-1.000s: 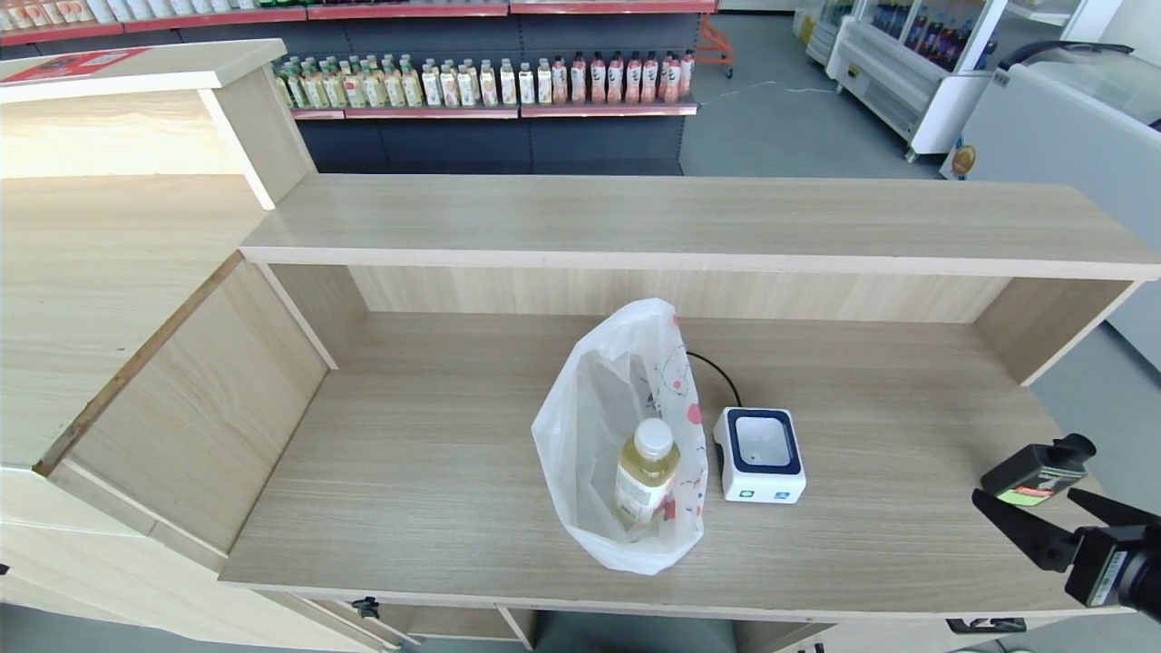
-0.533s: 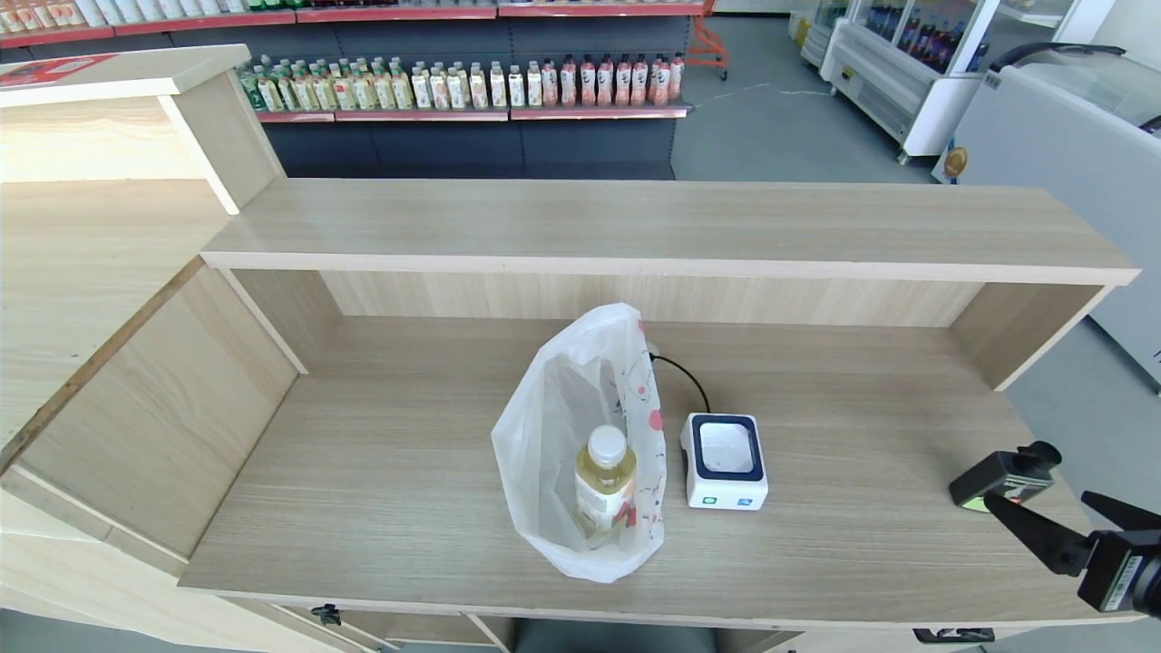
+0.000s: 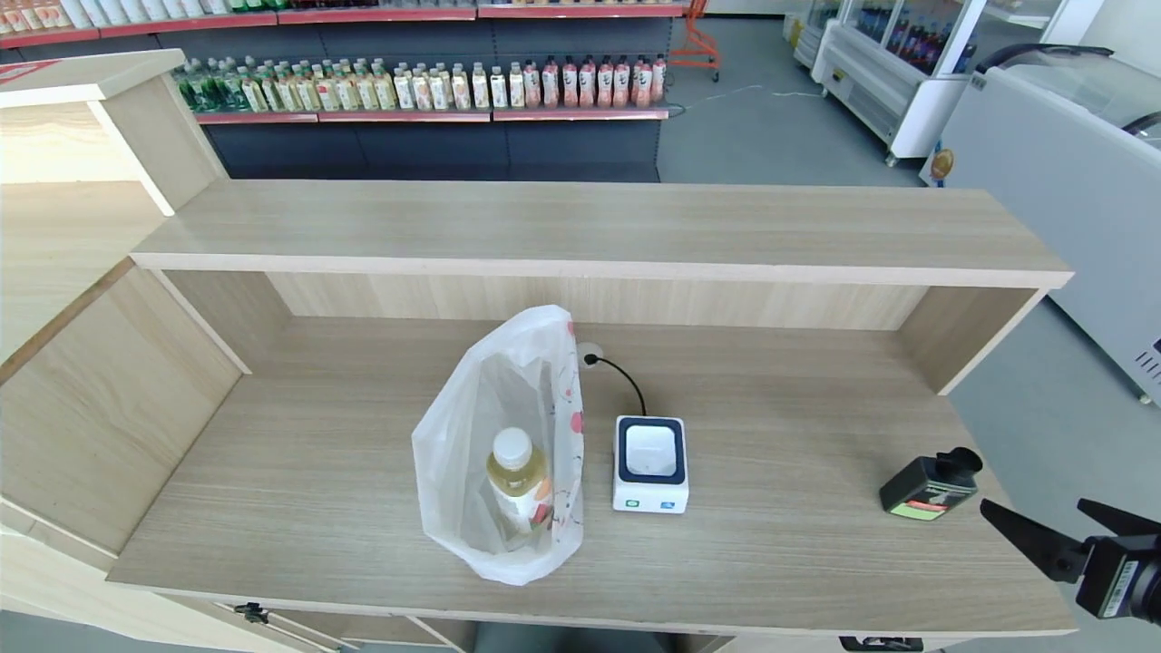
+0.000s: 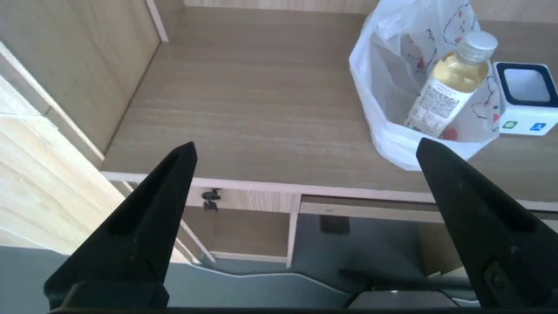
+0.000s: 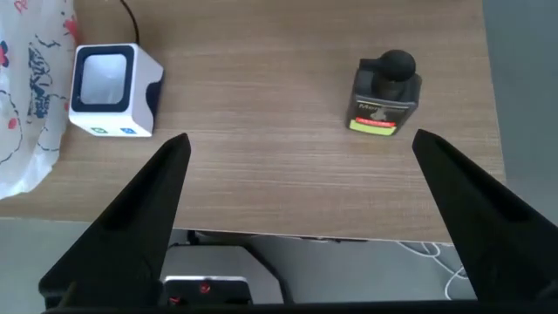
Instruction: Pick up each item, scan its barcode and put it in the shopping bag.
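The counter (image 3: 798,553) is matt, pale wood grain. The shopping bag (image 3: 446,444) is thin, translucent, crinkled plastic. The scanner (image 3: 649,497) is smooth white plastic, and the black bottle (image 3: 918,482) dark plastic.

Drink shelves (image 3: 426,89) and freezers (image 3: 1043,154) stand behind.

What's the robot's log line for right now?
shopping bag: drink bottle inside; scanner: beside bag; black bottle: on counter, unbagged; right gripper: open, near it; left gripper: open

The left gripper (image 4: 307,146) hangs wide apart and empty above the light wooden counter's (image 4: 244,105) near edge. Farther off stands an open white translucent plastic bag (image 4: 381,131) holding a white-capped bottle of yellow drink (image 4: 446,85). A white, blue-framed scanner box (image 4: 526,94) sits just beside it at the frame's edge.
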